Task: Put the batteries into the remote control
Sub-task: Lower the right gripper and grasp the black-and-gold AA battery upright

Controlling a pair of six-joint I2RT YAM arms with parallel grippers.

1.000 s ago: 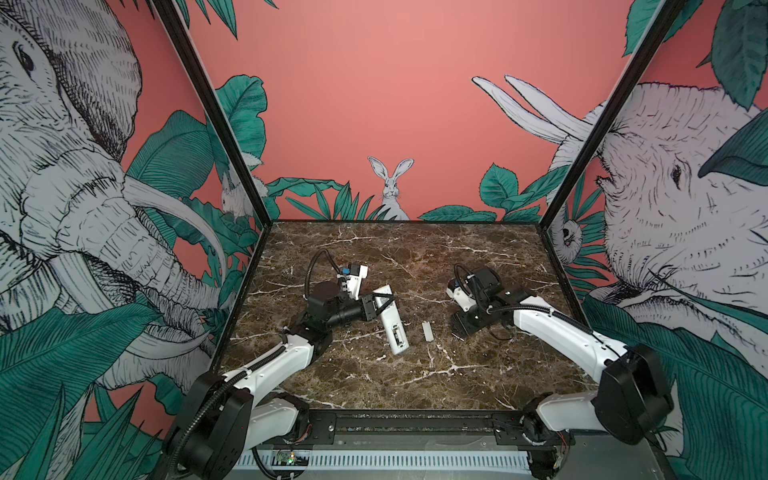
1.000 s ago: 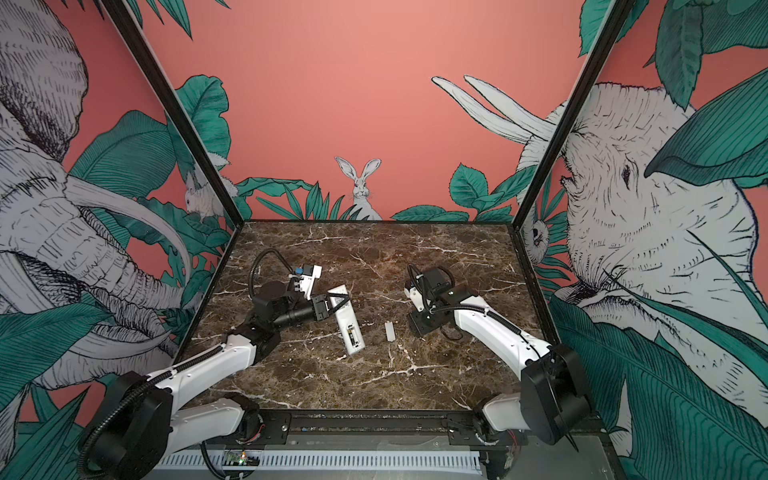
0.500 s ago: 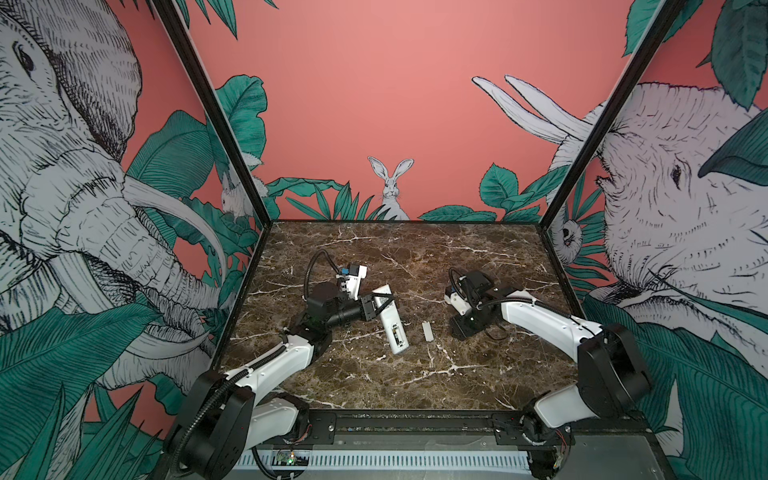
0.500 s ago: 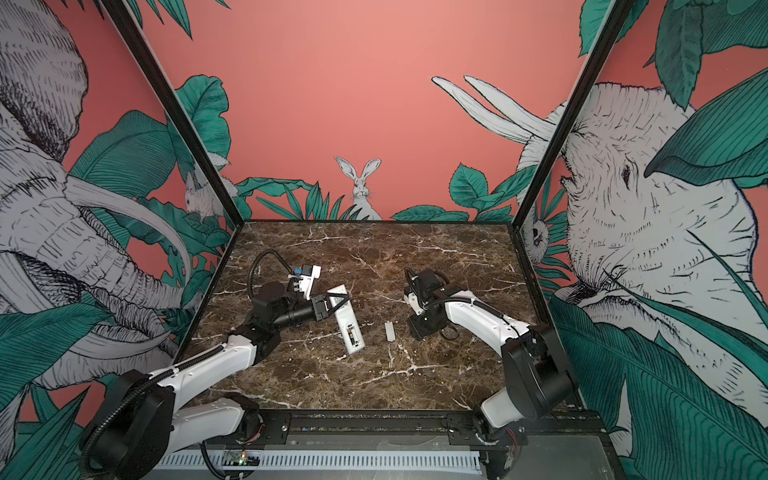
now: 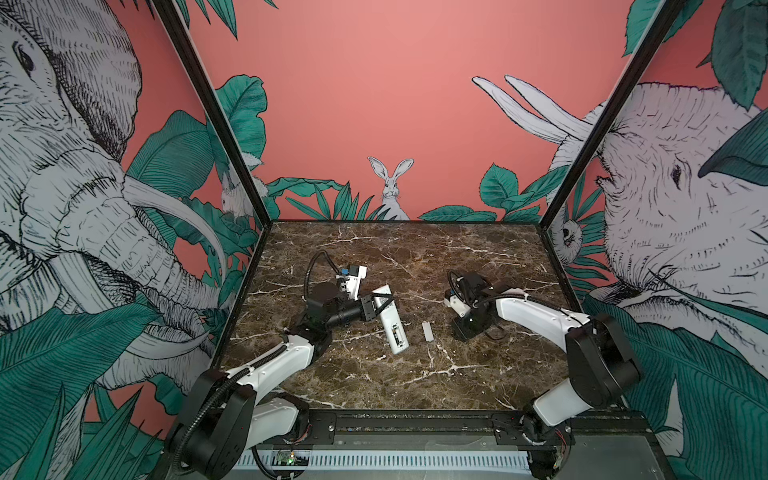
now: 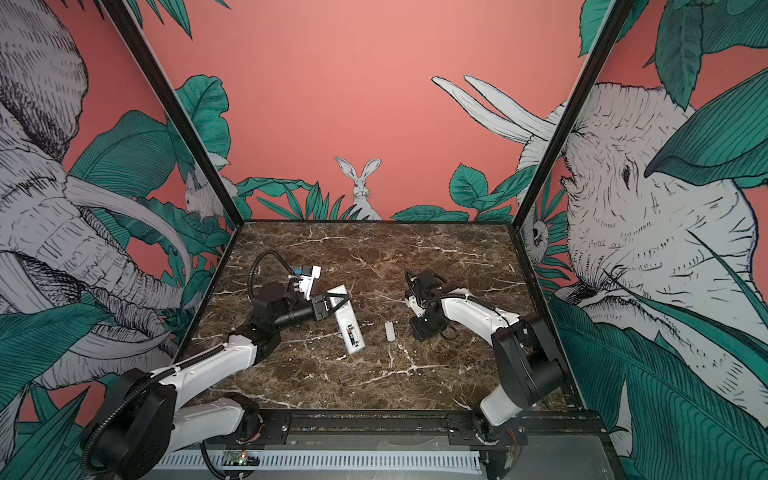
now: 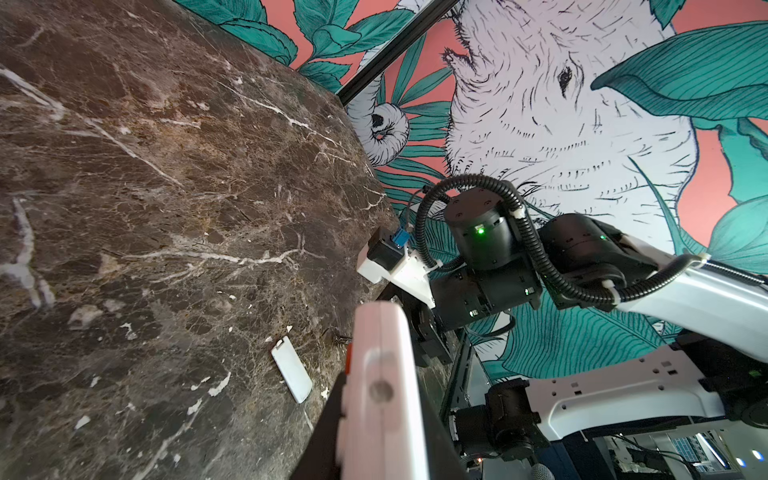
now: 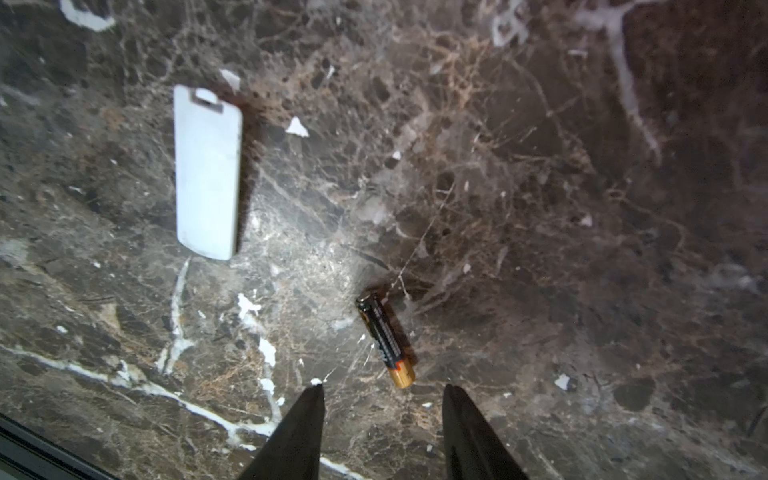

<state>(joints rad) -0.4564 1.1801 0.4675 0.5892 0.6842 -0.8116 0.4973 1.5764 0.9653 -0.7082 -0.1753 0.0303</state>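
Painted jungle walls, with elephants and a rabbit on salmon pink, close in a dark marble worktop [image 5: 374,257] that carries the whole job. Both arms reach in from the near edge.

The left gripper [image 5: 376,306] is clenched across the far end of the remote control [image 5: 391,323]. The remote control lies near the middle of the worktop, plain back up, with its near end pointing toward the front. Its battery compartment [image 6: 352,334] is uncovered. In both top views something dark with a touch of yellow seems to sit inside, possibly one cell already in place, but it is too small to be sure.

The small white cover plate [image 5: 427,331] lies flat on the marble just beside the remote control, between it and the right arm, apart from both.

The right gripper [image 8: 383,392] hangs low over the worktop with its jaws parted and nothing between them. In the right wrist view a battery [image 8: 385,338] lies loose on the marble just ahead of the fingertips [image 8: 316,392], gold end toward them and not yet grasped.

As I judge it, the task is about midway at best. The compartment is open and the remote control is steadied. This battery has yet to be picked up, carried across and seated, and after that the cover plate must go back on.
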